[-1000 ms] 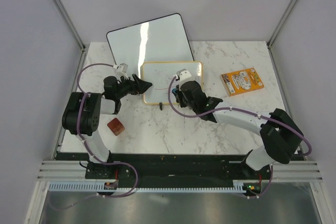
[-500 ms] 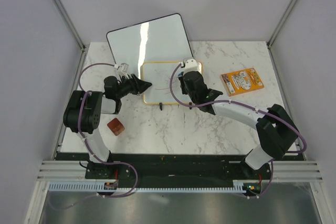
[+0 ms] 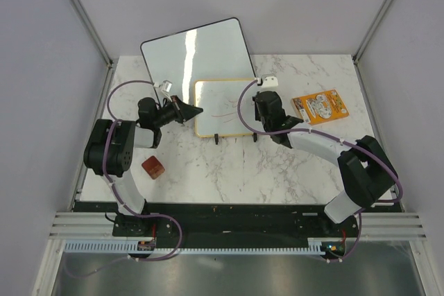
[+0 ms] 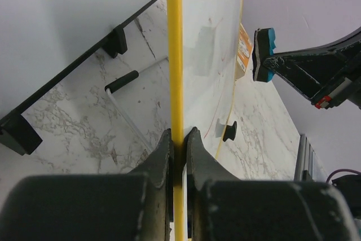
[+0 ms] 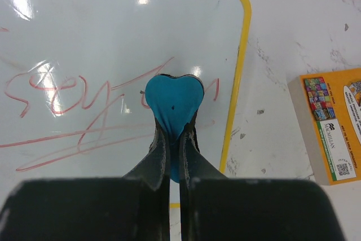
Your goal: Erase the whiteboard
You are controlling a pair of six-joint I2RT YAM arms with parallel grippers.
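The whiteboard (image 3: 225, 105) has a yellow frame, black feet and red scribbles (image 5: 56, 91) across its face. My left gripper (image 3: 196, 111) is shut on its left frame edge (image 4: 174, 55), with the yellow strip pinched between both fingers (image 4: 178, 136). My right gripper (image 3: 262, 110) is shut on a blue eraser (image 5: 173, 103). The eraser hangs over the right part of the board, near the yellow right rim. From the left wrist view the eraser (image 4: 265, 55) looks slightly off the board's face.
A larger black-framed whiteboard (image 3: 198, 50) lies just behind and to the left, its edge (image 4: 67, 26) next to my left fingers. An orange booklet (image 3: 319, 107) lies right of the board. A red-brown block (image 3: 153, 167) sits by the left arm.
My left gripper has closed onto the board's left frame edge. My right gripper with the eraser has swept from the board's middle toward its right side, and the board has shifted slightly right.
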